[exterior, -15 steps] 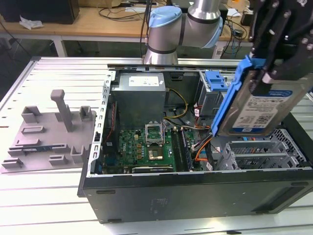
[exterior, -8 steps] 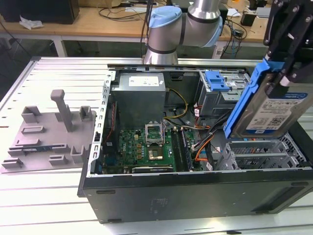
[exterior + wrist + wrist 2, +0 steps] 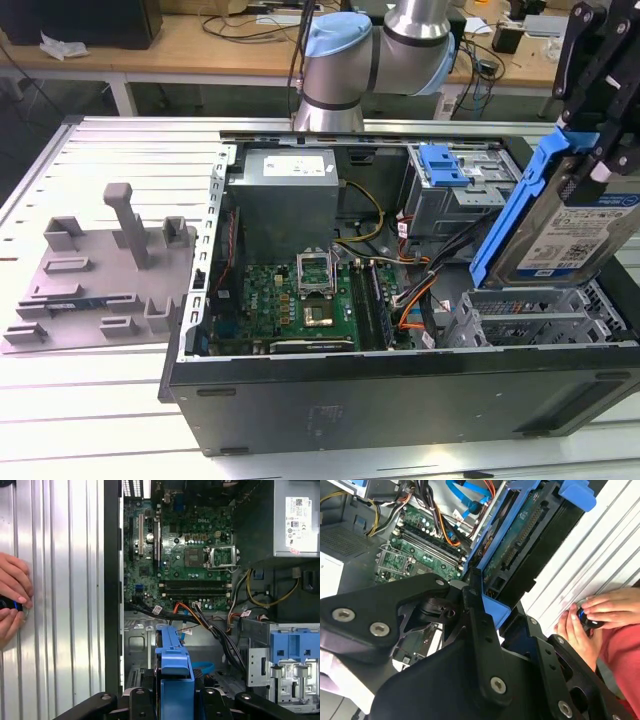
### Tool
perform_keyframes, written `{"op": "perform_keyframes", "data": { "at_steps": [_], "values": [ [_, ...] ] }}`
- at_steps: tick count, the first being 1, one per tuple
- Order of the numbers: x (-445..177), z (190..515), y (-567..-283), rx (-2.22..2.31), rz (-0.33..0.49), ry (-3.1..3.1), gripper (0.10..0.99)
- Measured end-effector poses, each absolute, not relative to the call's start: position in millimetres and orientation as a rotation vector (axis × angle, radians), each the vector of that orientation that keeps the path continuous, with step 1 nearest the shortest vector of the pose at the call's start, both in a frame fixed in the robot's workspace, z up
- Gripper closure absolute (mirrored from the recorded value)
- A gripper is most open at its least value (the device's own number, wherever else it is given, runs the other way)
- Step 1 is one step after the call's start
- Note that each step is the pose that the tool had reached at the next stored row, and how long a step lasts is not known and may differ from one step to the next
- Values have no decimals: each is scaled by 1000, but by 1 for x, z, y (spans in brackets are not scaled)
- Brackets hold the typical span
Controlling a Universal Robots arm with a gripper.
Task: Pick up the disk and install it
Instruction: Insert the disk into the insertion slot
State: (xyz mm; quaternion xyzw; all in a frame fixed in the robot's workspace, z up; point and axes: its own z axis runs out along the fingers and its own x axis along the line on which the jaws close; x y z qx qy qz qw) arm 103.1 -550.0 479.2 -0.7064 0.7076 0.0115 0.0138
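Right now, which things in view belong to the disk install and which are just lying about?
Job: silver hard drive in blue plastic bracket, held tilted in the black gripper; grey metal drive cage; open black computer case.
Lying about: grey plastic fixture; a person's hands.

On slatted table (image 3: pixel 90 420): open computer case (image 3: pixel 400 400); moulded fixture (image 3: pixel 100 270) beside it, at the exterior view's left.
In case: motherboard (image 3: pixel 300 300) on floor; power supply (image 3: pixel 285 190) behind it; drive cage (image 3: pixel 540 320) at the exterior view's right.
Above drive cage, tilted: disk (image 3: pixel 565 235), clamped in gripper (image 3: pixel 592 145).
Behind case: arm base (image 3: pixel 345 80).
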Motion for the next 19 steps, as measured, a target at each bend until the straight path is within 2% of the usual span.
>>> {"op": "perform_keyframes", "data": {
  "at_steps": [19],
  "values": [
    [109,474,-550,-2230,35,2175,718]
  ]
}}
